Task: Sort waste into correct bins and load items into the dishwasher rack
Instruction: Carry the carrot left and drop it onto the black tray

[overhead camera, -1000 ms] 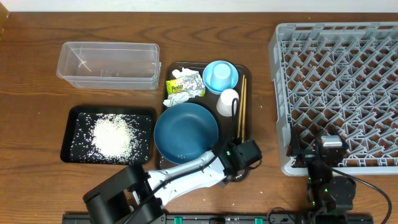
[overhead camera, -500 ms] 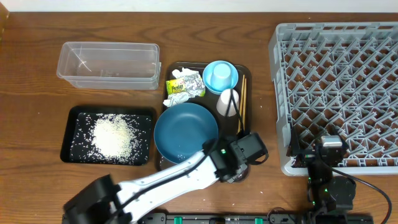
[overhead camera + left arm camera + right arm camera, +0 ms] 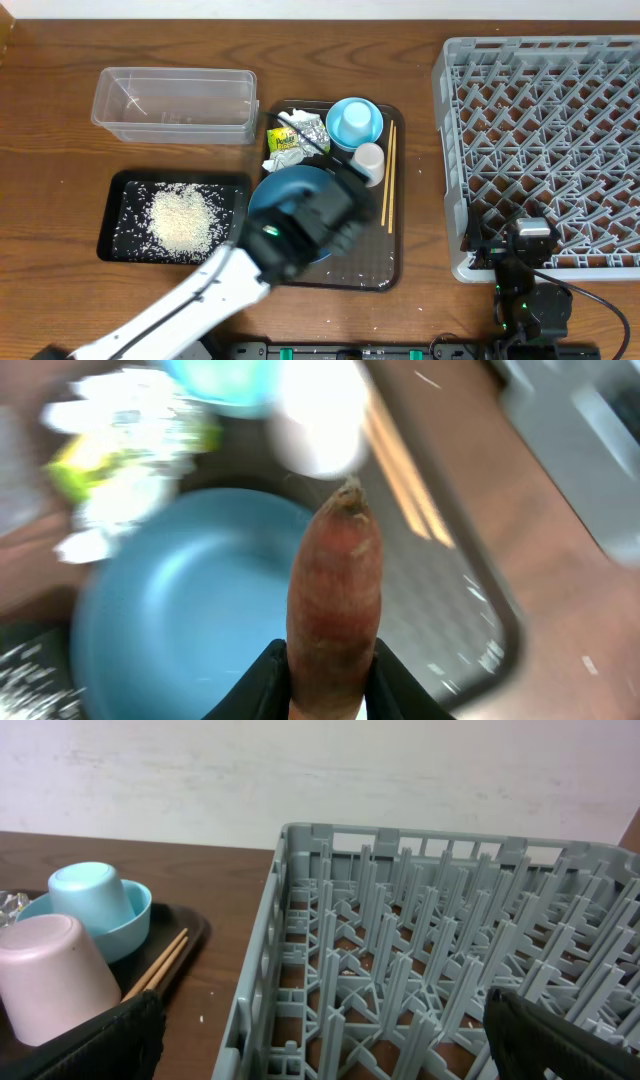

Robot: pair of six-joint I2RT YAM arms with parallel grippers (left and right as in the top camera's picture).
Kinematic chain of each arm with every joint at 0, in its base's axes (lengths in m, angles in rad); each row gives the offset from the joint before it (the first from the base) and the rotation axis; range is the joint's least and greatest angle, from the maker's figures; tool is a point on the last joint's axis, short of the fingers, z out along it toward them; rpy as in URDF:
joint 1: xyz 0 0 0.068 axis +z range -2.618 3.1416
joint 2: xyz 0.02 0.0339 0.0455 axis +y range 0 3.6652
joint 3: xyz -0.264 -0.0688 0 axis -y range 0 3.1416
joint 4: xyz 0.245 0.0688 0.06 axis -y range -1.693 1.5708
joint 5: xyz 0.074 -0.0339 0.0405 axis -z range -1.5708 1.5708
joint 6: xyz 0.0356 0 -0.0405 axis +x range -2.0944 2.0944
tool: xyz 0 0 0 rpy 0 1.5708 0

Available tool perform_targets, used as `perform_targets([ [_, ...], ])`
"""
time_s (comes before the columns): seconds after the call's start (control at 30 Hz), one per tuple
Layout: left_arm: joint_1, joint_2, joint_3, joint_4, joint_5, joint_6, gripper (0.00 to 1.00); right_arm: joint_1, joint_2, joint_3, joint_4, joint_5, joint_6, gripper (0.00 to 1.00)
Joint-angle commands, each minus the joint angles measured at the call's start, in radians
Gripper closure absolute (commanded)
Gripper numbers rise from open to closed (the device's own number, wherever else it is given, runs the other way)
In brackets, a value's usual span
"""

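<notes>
Readable text on the snack wrapper

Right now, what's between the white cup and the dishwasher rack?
The chopsticks, lying on the brown tray beside the cup; then bare table up to the rack. Overhead shows it.

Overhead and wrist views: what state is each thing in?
Left hand: shut on carrot.
Carrot: held over plate.
Right hand: open, empty.
Black tray: holds rice.
Tub: looks empty.
Rack: empty.
Cup: upside down.
</notes>
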Motion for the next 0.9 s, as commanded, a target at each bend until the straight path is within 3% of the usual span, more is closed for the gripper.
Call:
perform_targets([
  [0.0, 0.163, -0.036, 0.027, -0.007, -0.014, -0.051, 0.76, -0.008, -0.004, -0.002, -0.003, -0.003, 0.002, 0.01],
  [0.43, 0.8, 0.062, 0.014, -0.083, -0.001, -0.354, 0.76, -0.008, -0.004, -0.002, -0.003, -0.003, 0.002, 0.01],
  [0.57, 0.901, 0.13, 0.01, -0.091, 0.079, -0.423, 0.76, -0.008, -0.004, -0.002, -0.003, -0.003, 0.002, 0.01],
  [0.8, 0.953, 0.251, 0.008, -0.117, 0.103, -0.504, 0.76, -0.008, -0.004, -0.002, -0.003, -0.003, 0.002, 0.01],
  [0.87, 0.953, 0.264, 0.009, -0.13, 0.102, -0.505, 0.69, -0.008, -0.004, -0.002, -0.003, -0.003, 0.002, 0.01],
])
